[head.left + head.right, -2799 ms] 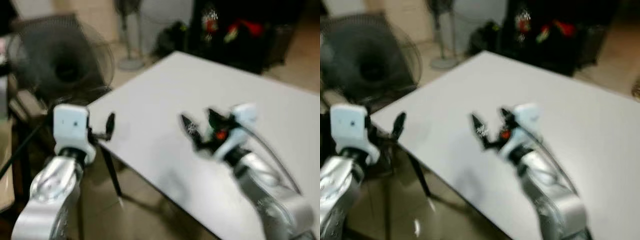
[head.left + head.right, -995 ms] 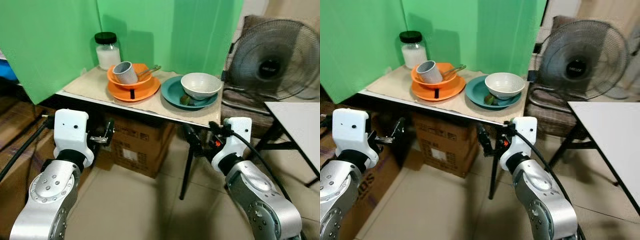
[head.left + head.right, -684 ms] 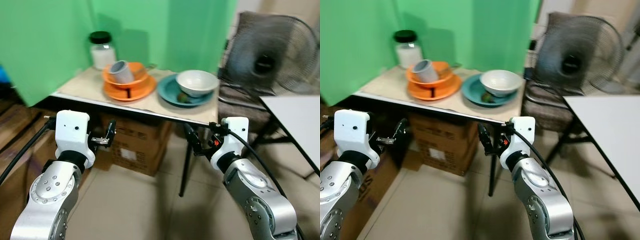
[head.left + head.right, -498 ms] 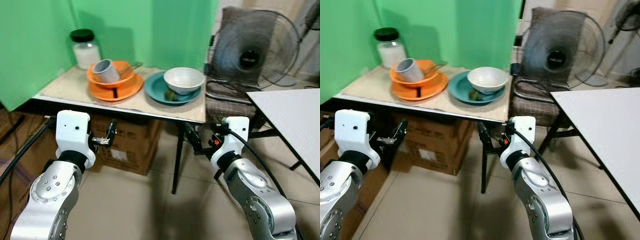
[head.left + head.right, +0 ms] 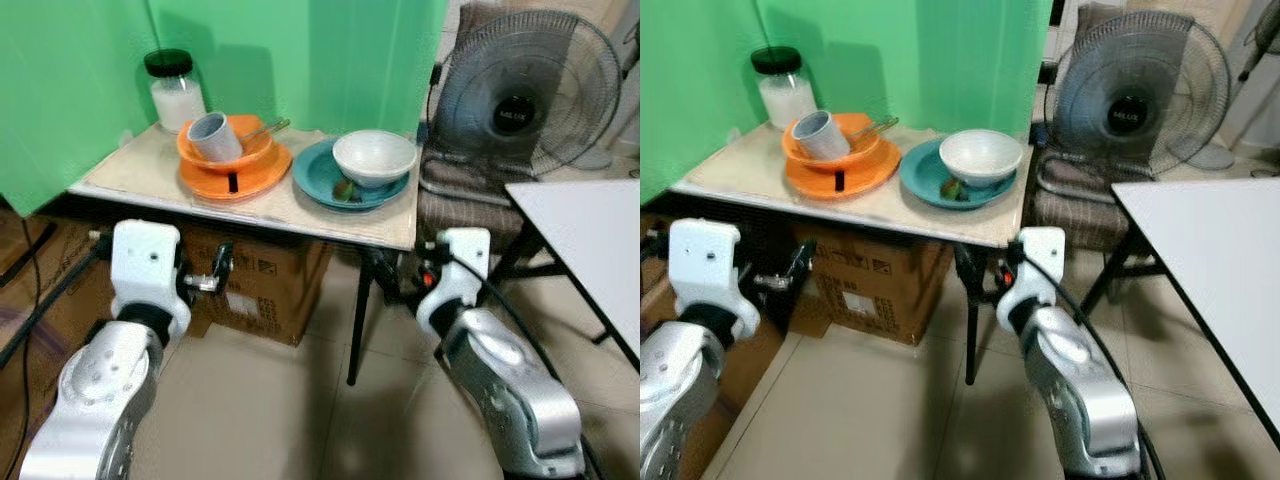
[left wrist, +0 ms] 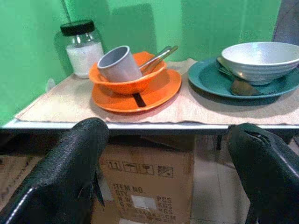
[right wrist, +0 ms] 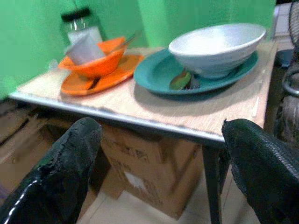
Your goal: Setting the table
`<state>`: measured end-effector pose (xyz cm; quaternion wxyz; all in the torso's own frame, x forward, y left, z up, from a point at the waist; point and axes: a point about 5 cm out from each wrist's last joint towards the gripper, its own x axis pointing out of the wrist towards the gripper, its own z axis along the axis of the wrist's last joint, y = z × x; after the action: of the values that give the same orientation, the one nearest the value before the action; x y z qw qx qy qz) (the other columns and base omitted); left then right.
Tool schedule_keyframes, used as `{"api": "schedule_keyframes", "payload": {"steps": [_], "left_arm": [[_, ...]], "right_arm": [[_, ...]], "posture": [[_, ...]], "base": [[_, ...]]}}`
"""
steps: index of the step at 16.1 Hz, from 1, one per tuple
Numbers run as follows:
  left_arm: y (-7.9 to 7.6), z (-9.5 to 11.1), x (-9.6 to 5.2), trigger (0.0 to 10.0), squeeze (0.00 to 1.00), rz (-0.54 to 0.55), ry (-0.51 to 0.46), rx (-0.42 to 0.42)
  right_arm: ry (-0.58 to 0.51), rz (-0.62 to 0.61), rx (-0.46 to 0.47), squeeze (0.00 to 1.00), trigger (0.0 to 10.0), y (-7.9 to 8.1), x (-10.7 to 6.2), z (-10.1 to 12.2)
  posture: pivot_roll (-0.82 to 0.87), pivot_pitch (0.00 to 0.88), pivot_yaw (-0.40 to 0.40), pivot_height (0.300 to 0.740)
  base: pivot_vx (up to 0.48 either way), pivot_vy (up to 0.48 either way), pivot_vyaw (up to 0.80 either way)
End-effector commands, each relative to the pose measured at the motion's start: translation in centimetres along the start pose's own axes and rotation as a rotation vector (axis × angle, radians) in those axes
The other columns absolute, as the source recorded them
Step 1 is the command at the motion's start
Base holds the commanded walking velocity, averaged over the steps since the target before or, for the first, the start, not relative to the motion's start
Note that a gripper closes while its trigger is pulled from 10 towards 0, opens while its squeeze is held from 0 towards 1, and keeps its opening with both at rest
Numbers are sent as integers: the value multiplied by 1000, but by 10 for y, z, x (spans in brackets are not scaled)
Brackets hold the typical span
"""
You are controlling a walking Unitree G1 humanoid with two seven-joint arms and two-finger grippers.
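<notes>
A small table [image 5: 250,212] with a beige mat stands against a green backdrop. On it an orange plate [image 5: 250,178] carries an orange bowl [image 5: 258,150] with a tilted grey cup [image 5: 208,137] and utensils [image 5: 265,127]. Beside it a teal plate [image 5: 315,178] holds a white bowl [image 5: 374,157] and a spoon [image 6: 240,87]. A black-lidded glass jar [image 5: 172,90] stands behind. My left gripper [image 6: 170,154] and right gripper [image 7: 159,158] hang open above the level of the table's front edge, short of it, with nothing between their fingers.
A cardboard box [image 5: 262,285] sits under the small table. A standing fan [image 5: 530,90] and a padded chair seat [image 5: 455,195] are at the right, and a white table's corner [image 5: 590,235] juts in further right. A black cable [image 5: 40,320] runs along the floor at left.
The camera has swung from the white table to the small table with dishes, and shifted a little since half a second ago. Both grippers stay open.
</notes>
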<state>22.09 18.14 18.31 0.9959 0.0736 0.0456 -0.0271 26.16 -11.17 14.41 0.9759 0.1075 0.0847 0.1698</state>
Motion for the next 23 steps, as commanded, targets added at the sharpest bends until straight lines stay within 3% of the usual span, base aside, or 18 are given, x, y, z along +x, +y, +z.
{"api": "schedule_keyframes", "payload": {"steps": [1,7,16,20,23], "left_arm": [[-4,2,1,10000,0,-27,-8,-4],[-4,0,2,10000,0,-35,-3,-6],[-4,0,2,10000,0,-43,-1,5],[-8,3,8,10000,0,-60,-25,18],[-8,1,7,10000,0,-70,-21,19]], "right_arm": [[-14,-7,-5,0,10000,-3,0,4],[-37,-35,-71,0,10000,-3,1,6],[-55,-13,-27,0,10000,-2,1,7],[-66,-30,-26,0,10000,-8,3,11],[-75,-20,-18,0,10000,-8,4,14]], "posture": [[-27,0,16,740],[-32,0,23,740],[-29,0,18,740],[-37,0,-12,740],[-59,0,-1,740]], "base": [[259,0,0],[276,0,0],[289,0,0],[289,0,0],[286,0,-800]]}}
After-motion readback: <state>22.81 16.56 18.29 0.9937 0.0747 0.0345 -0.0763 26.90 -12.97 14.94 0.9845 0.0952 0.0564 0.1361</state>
